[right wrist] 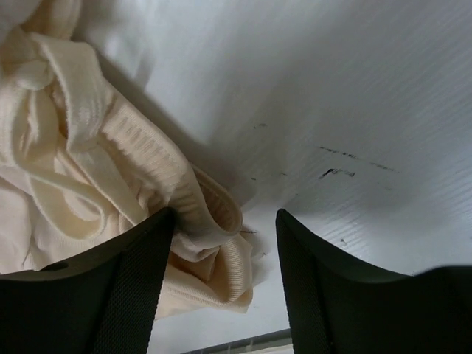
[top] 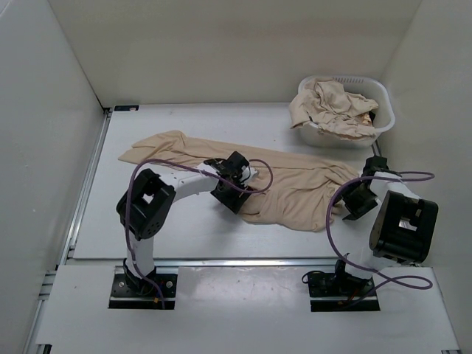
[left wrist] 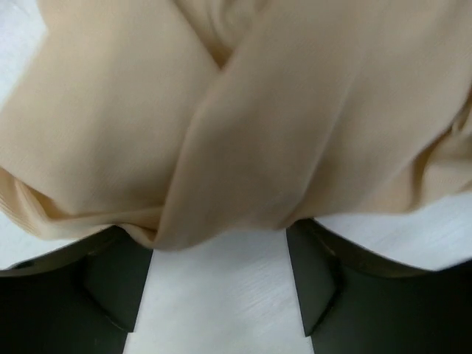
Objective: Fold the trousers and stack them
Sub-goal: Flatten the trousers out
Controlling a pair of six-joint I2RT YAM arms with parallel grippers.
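Note:
A pair of tan trousers (top: 295,184) lies spread across the middle of the table, one leg reaching to the left. My left gripper (top: 243,171) is open over the trousers' middle; in the left wrist view its dark fingers (left wrist: 110,284) stand apart on bare table with a fabric fold (left wrist: 221,147) just ahead of them. My right gripper (top: 352,193) is open at the trousers' right end. In the right wrist view the ribbed waistband (right wrist: 184,214) bunches between its fingers (right wrist: 133,287), against the left one. More tan trousers (top: 335,109) fill the basket.
A white slotted laundry basket (top: 383,110) stands at the back right corner. White walls enclose the table on three sides. A metal rail (top: 85,192) runs along the table's left edge. Purple cables loop from both arms.

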